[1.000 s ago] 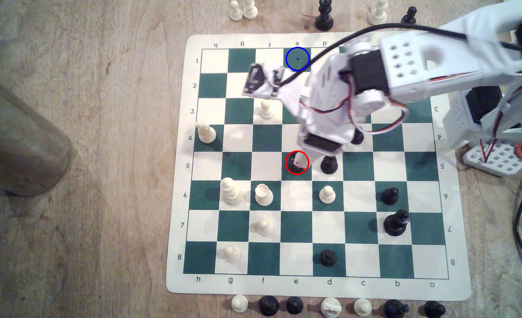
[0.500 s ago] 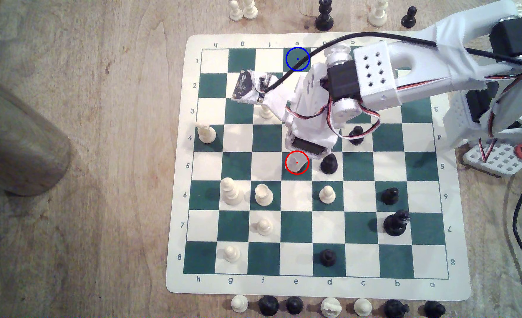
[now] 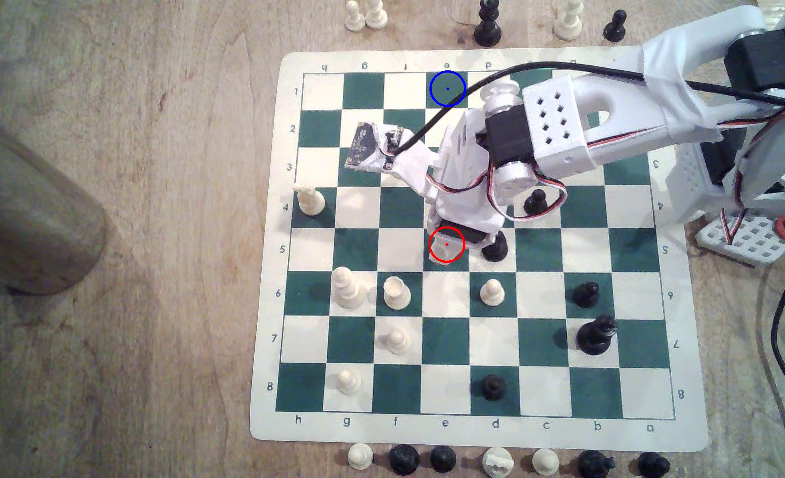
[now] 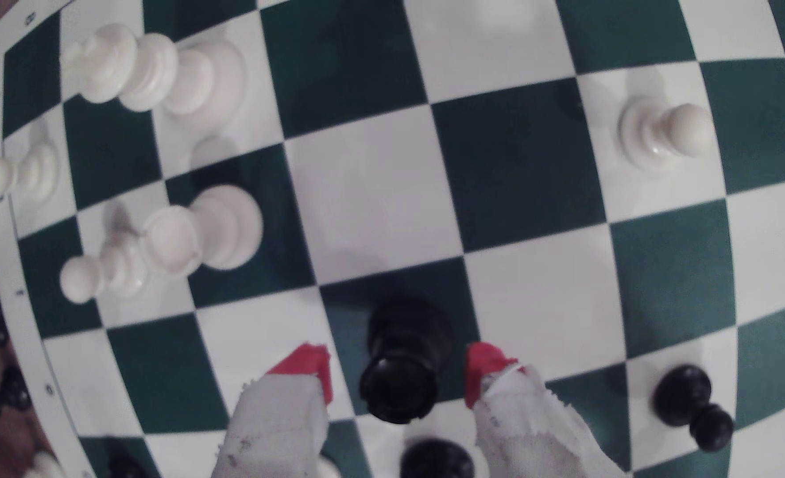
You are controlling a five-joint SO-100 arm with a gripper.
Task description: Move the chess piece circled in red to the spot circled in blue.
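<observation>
The chess piece (image 4: 402, 367), a black rook-like piece with a hollow flat top, stands upright on a dark green square in the wrist view. My gripper (image 4: 397, 367) is open, and its red-tipped fingers (image 4: 310, 365) stand on either side of the piece with a gap on each side. In the exterior view my gripper (image 3: 445, 250) hangs over the red-ringed square and covers the piece. The spot (image 3: 447, 88), a green square ringed in blue, lies at the board's far edge in the same column, with the black cable passing just beside it.
A black pawn (image 3: 495, 248) stands one square to the exterior view's right of the gripper, and another (image 3: 536, 201) sits under the arm. White pieces (image 3: 396, 293) (image 3: 491, 292) stand in the row nearer the camera. Captured pieces line both board edges. A brown cylinder (image 3: 27, 207) lies far left.
The gripper head has moved toward the red-ringed square and come down over it, so the black piece seen there earlier is now covered. The arm's forearm has swung toward the exterior view's left.
</observation>
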